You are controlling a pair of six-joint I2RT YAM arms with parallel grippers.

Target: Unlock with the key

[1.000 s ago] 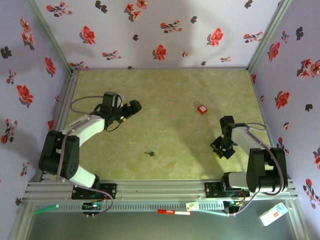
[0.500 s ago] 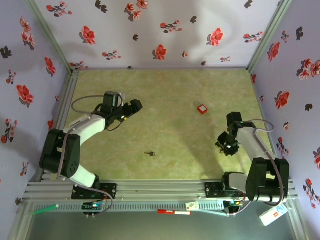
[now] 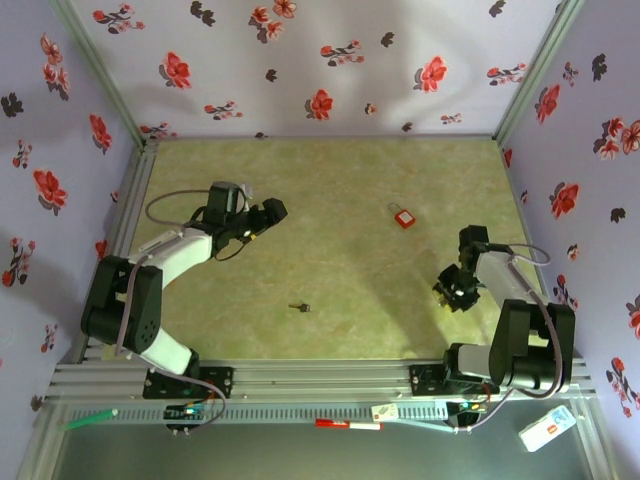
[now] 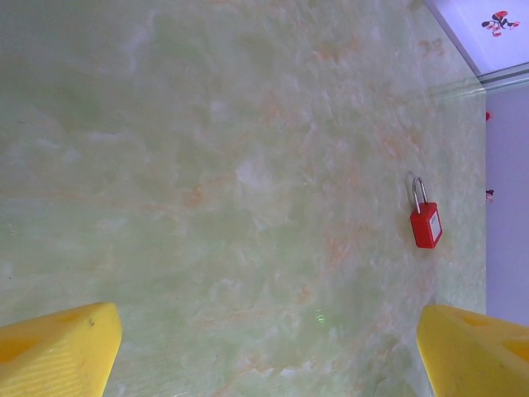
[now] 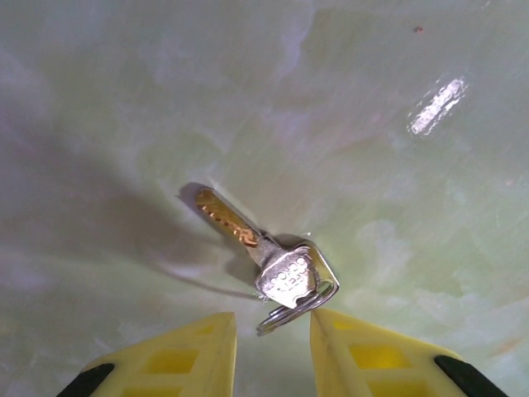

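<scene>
The right gripper is holding its two yellow fingers a little way apart. The ring of a silver-headed key is sitting right at that gap, and I cannot tell if the fingers are pinching the ring or only touching it. This key is lying flat on the green table, with its gold-coloured blade pointing away from the fingers. From above, the right gripper is hanging low near the right side of the table. The left gripper is spreading its fingers wide, with nothing between them. It is sitting over the left part of the table and looking across at a red padlock, which is lying flat, well apart from it. A small dark key is lying alone near the front middle of the table, between the two arms and well apart from both grippers.
</scene>
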